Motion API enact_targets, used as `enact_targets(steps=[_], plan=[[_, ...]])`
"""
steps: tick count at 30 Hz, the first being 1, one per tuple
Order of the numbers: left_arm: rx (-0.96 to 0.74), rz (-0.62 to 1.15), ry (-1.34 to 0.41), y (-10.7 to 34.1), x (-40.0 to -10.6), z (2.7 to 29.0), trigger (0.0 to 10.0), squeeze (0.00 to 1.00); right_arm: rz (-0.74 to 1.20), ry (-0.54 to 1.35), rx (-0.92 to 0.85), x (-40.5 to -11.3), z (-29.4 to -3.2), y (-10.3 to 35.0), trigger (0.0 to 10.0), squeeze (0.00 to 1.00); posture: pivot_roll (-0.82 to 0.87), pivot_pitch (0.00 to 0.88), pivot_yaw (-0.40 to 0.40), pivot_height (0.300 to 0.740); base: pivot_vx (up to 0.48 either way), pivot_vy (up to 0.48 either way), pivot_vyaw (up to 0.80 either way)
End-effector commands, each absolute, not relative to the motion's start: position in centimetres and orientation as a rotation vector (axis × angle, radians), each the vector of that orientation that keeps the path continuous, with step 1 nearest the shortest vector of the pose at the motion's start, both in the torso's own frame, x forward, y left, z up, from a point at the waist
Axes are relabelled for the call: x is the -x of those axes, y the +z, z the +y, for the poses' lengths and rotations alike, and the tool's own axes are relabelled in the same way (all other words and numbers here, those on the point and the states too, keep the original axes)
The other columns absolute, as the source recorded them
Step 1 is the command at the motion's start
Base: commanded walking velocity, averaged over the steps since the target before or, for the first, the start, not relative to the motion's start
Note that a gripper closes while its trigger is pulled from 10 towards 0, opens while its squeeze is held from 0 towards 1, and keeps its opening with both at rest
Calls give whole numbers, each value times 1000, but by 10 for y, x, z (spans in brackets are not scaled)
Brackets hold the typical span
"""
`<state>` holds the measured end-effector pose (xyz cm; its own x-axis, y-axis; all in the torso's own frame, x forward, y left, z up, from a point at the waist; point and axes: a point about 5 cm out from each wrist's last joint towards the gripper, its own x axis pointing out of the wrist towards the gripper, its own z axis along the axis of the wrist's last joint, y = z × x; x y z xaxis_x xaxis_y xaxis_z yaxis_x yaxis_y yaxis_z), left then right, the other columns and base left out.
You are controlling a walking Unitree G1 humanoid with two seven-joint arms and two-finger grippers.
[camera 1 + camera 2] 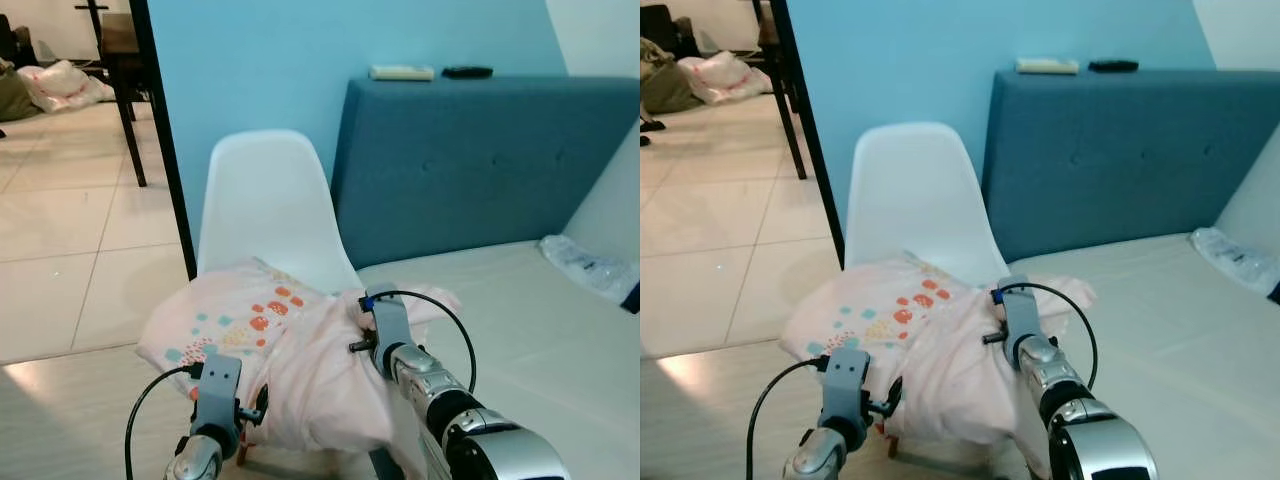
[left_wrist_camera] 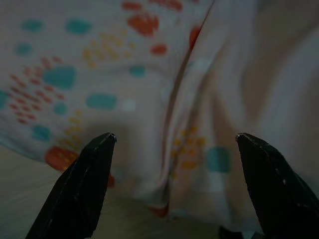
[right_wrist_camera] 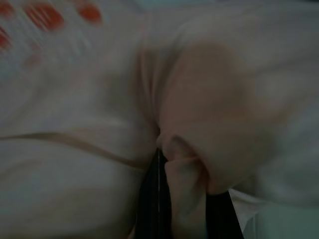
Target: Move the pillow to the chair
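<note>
Both arms reach forward over the one pillow (image 1: 270, 340) lying on the one chair (image 1: 265, 200). Right gripper (image 3: 182, 199) pinches a fold of it; left gripper (image 2: 172, 149) gapes wide, holding nothing.

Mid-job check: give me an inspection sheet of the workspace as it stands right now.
Surface: white chair seat, mostly covered.
Job's things: pillow lies on the chair, one side drooping off the front.
Clutter: plastic bag on the bed; two remotes on the headboard.
Claws: left claw open, facing the pillow; right claw shut on a fold of the pillow.
Cables: black cable loops at each wrist.
Surroundings: blue wall, tiled floor.
</note>
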<state>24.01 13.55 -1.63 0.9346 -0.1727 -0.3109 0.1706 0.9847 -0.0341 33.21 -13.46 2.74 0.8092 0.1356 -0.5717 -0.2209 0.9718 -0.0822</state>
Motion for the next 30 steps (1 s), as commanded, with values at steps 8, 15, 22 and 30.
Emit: enact_targets(steps=[8, 15, 22, 30], plan=[[9, 338, -189, -20, -231, 134, 10000, 0, 693, 195, -10, -311, -121, 4, 10000, 0, 149, 71, -47, 585, 0, 0, 0], [7, 344, -191, -21, -226, 136, 10000, 0, 628, 257, -171, -314, -105, 10, 10000, 0, 155, 93, -41, 585, 0, 0, 0], [6, 338, -200, -19, -220, 134, 10000, 0, 524, 231, -244, -332, -92, 34, 10000, 0, 185, 137, -40, 585, 0, 0, 0], [7, 334, -198, -16, -210, 134, 10000, 0, 351, 151, -244, -378, -99, 100, 10000, 0, 240, 170, -51, 585, 0, 0, 0]])
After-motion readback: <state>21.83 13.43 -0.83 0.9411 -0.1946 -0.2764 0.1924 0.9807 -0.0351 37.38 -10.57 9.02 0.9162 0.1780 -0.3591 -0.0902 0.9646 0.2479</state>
